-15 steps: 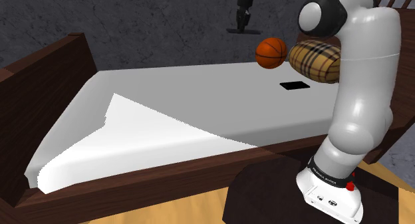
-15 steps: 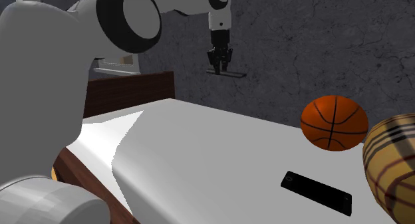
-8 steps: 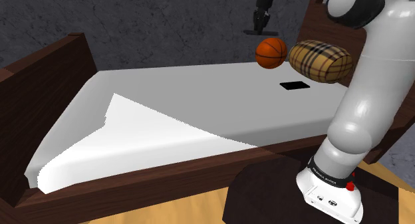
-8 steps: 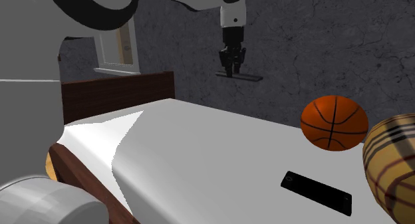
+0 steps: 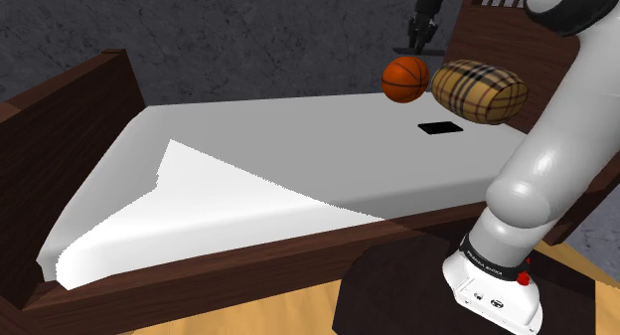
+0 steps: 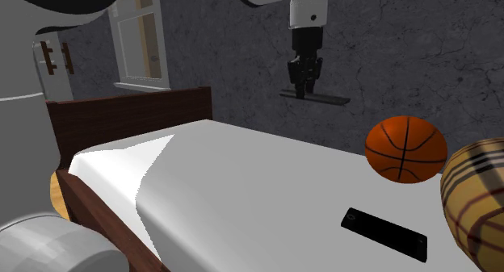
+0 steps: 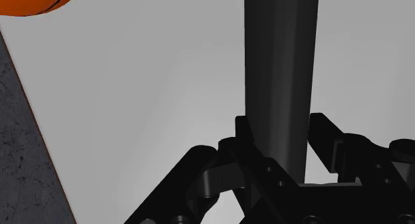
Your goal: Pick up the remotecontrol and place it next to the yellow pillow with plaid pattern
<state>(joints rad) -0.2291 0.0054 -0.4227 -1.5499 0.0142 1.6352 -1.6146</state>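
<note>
- the black fingers [image 6: 301, 83] hang high over the bed [image 6: 242, 190], upper centre of the second exterior view. they are closed on the middle of a dark flat bar, taken here to be the remote control [image 6: 327, 98], which juts out level to either side.
- in the wrist view the bar runs straight out between the two fingers, pinched across its narrow width. that hold likely stops it from swinging on the way over.
- the yellow plaid pillow [image 5: 484, 90] lies at the upper right of the shoulder view, at the far end of the bed, with an orange basketball [image 5: 405, 79] just beside it on its left.
- a second black slab [image 5: 440, 127] lies flat on the white sheet just below the pillow in that view, apart from it. what it is cannot be told.
- the height looks chosen to clear the ball. the carry seems well along, but the descent and release beside the pillow are not yet done.
- free sheet near the pillow is tight, hemmed in by ball and slab, so the set-down calls for care.
</note>
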